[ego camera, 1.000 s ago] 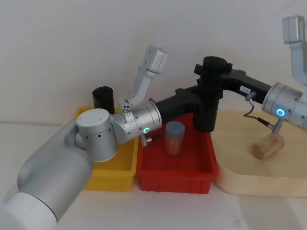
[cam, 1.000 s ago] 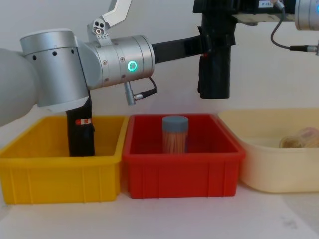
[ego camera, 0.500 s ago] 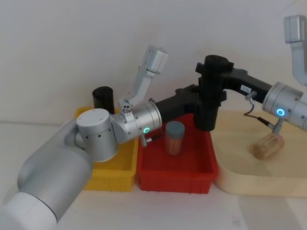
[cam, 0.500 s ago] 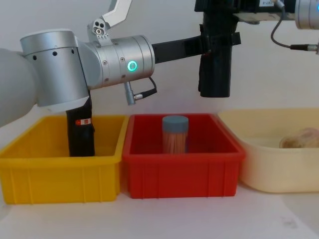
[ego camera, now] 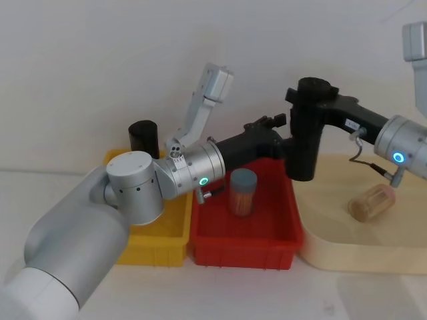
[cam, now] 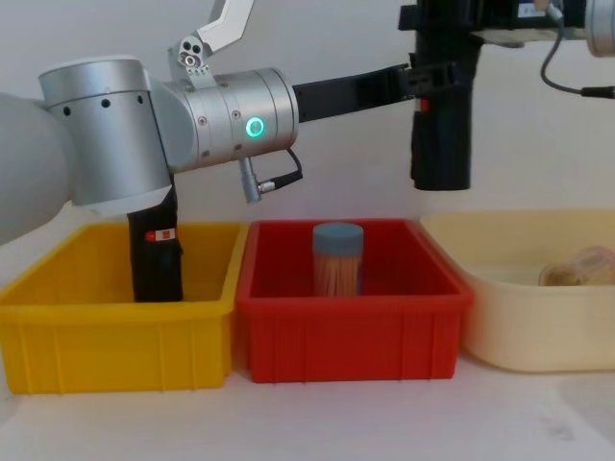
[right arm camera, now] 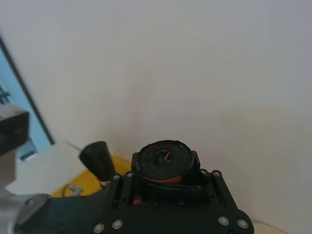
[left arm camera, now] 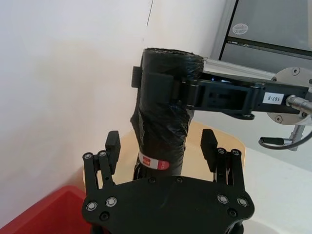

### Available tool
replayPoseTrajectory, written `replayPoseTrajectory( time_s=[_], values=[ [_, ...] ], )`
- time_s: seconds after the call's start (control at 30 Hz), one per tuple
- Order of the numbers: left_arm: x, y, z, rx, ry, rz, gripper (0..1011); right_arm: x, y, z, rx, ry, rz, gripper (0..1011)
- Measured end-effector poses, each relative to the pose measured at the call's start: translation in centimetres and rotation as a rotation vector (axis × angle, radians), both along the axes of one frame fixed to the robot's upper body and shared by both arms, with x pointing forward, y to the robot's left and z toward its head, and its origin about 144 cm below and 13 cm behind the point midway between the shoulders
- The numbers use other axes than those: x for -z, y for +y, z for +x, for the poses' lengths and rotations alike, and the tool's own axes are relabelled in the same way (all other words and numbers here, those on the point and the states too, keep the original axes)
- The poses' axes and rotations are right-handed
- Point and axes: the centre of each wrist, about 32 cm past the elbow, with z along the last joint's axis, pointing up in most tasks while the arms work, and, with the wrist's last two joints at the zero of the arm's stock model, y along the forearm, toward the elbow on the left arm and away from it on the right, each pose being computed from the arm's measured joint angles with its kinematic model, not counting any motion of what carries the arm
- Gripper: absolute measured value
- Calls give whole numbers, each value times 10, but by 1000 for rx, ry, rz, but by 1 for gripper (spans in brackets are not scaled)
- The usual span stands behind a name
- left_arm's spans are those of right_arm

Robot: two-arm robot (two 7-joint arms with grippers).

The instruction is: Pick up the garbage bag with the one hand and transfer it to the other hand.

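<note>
The garbage bag is a tall black glossy roll hanging upright in the air above the red bin's right end. My right gripper, on the blue-ringed wrist, is shut on its upper part; the right wrist view shows the roll's top clamped between the jaws. My left gripper, on the green-ringed wrist, stands open just left of the bag. In the left wrist view its fingers stand apart on either side of the bag without touching it. The chest view shows the left fingertips still across the front of the bag.
A yellow bin at the left holds another black roll. The red bin in the middle holds a grey-lidded jar. A cream tray at the right holds a jar lying on its side.
The left gripper has let go of the bag. The right gripper has carried the bag to the right, away from the left palm. The left arm has stayed put.
</note>
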Motion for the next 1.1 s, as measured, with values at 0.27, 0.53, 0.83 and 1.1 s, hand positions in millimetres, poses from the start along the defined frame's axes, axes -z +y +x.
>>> replayPoseTrajectory(
  time_s=[0.27, 0.53, 0.83, 1.1],
  values=[
    [0, 0, 0, 0, 0, 0, 1002, 0, -10, -5, 89, -3, -82, 547],
    [0, 0, 0, 0, 0, 0, 1002, 3, -22, -9, 197, 11, -196, 547],
    [0, 0, 0, 0, 0, 0, 1001, 14, -31, -9, 302, 44, -339, 653],
    [0, 0, 0, 0, 0, 0, 1001, 24, -37, -5, 378, 76, -452, 912]
  ],
)
